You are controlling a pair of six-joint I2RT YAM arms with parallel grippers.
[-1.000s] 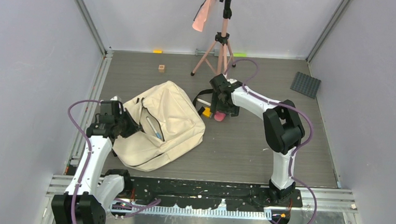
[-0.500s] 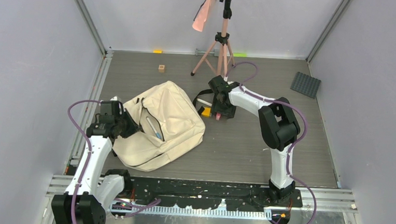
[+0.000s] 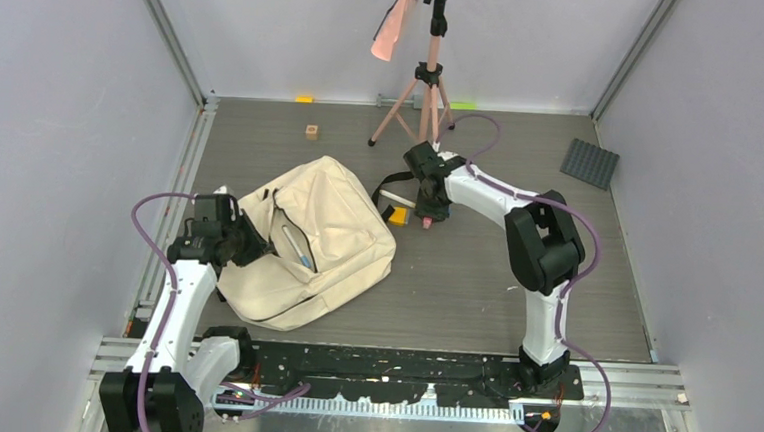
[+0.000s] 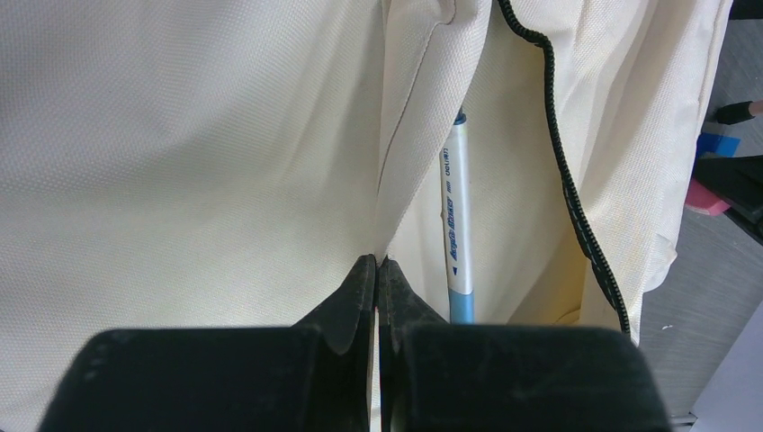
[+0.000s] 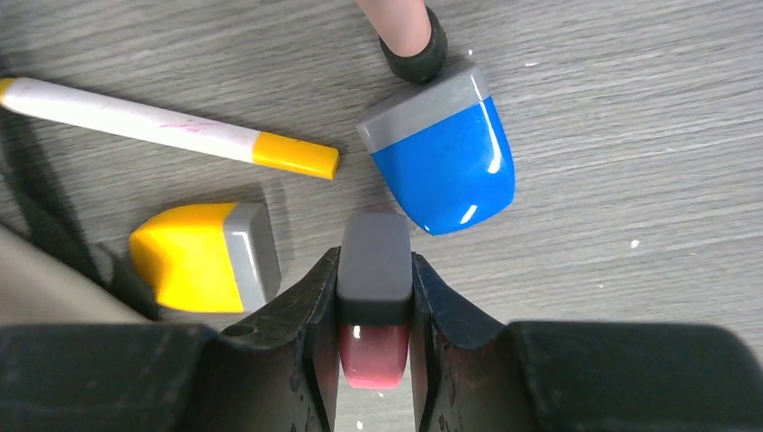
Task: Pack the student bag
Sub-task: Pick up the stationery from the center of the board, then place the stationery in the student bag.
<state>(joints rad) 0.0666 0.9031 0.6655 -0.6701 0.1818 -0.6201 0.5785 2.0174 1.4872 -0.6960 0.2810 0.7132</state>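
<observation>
The student bag (image 3: 332,223), cream canvas with a black zip, lies left of centre. My left gripper (image 3: 246,243) is shut, pinching a fold of the bag's fabric (image 4: 180,135) at its opening. A white and blue pen (image 4: 457,216) lies inside the opening, just right of the left gripper (image 4: 378,263). My right gripper (image 3: 426,219) is down at the floor to the bag's right, shut on a pink and grey eraser (image 5: 374,270). Beside it lie a blue eraser (image 5: 445,162), a yellow eraser (image 5: 193,256) and a white marker with a yellow cap (image 5: 162,130).
A pink tripod (image 3: 428,79) stands just behind the right gripper, one foot (image 5: 409,36) close to the blue eraser. A small wooden cube (image 3: 311,131) sits at the back left and a dark grey studded plate (image 3: 590,163) at the back right. Walls enclose three sides.
The right gripper's fingers have closed from wide apart onto the pink and grey eraser. The left arm and the bag have not moved.
</observation>
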